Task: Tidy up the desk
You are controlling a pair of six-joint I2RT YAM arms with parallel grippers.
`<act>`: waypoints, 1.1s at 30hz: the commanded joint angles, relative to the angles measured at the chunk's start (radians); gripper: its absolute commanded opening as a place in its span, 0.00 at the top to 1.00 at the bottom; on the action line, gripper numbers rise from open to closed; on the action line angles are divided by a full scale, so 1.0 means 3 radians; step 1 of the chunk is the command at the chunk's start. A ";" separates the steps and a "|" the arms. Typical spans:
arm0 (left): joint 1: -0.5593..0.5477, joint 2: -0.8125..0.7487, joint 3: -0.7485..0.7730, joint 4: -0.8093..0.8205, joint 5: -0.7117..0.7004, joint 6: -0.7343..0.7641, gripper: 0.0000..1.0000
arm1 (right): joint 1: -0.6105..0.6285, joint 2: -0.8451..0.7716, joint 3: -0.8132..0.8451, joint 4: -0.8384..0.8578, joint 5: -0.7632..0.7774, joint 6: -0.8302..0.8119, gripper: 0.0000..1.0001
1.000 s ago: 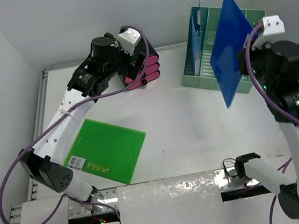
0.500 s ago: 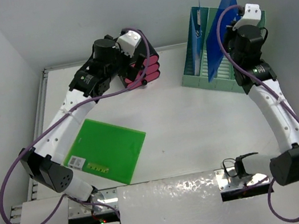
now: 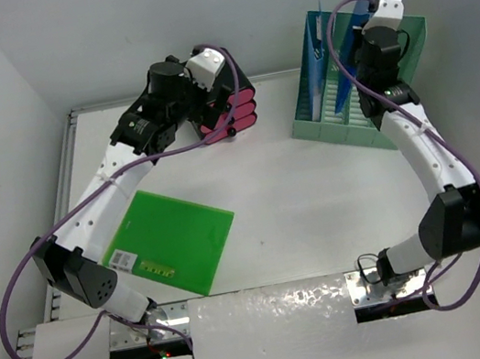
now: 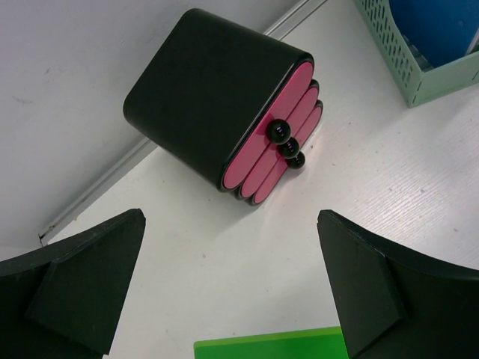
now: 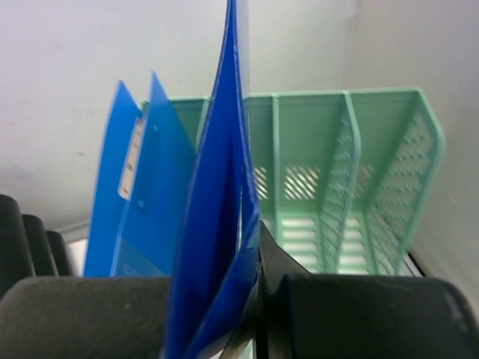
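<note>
Hovering over the mint-green slotted plastic file rack (image 3: 331, 117) at the far right of the large flat white counter (image 3: 317, 194), the right fingers (image 5: 359, 314) are pinched narrow on one edge of a thin blue plastic folder (image 5: 221, 209). They hold it on edge, lined up with the rack's slots. Two more blue folders (image 5: 138, 194) already stand in the rack's leftmost compartment. Whether the held folder has entered a slot cannot be told from either view, since its own sheet hides the divider.

The left fingers (image 4: 82, 284) are spread wide and hold nothing. They face a rounded black drawer box with three pink drawer fronts and black knobs (image 4: 209, 97), which sits near the counter's back rail with all its drawers closed.

The tidying looks partly done. The blue folder appears close to being filed, needing only to be lowered and let go. A flat bright-green plastic folder with a barcode label (image 3: 172, 240) lies loose on the near left of the counter, not yet put away, and is probably the main item left.
</note>
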 commanded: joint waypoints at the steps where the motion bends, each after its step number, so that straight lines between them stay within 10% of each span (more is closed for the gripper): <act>1: 0.0046 -0.0024 -0.0009 0.0153 -0.0054 0.0048 0.00 | 0.0089 0.0121 0.0054 0.0728 -0.0018 -0.0149 1.00; 21: 0.0046 -0.0060 -0.0352 0.0189 -0.0080 0.0171 0.00 | 0.0258 0.0500 -0.1122 0.2002 0.0439 -0.0201 1.00; 27: 0.0051 -0.0076 -0.0367 0.0159 -0.0039 0.0166 0.00 | 0.0288 0.0138 -0.1107 0.1603 0.0219 -0.0139 0.35; 33: 0.0046 -0.0121 -0.0347 0.0128 -0.0105 0.0161 0.00 | 0.0319 -0.0384 -0.0943 0.0985 0.0173 -0.0170 0.19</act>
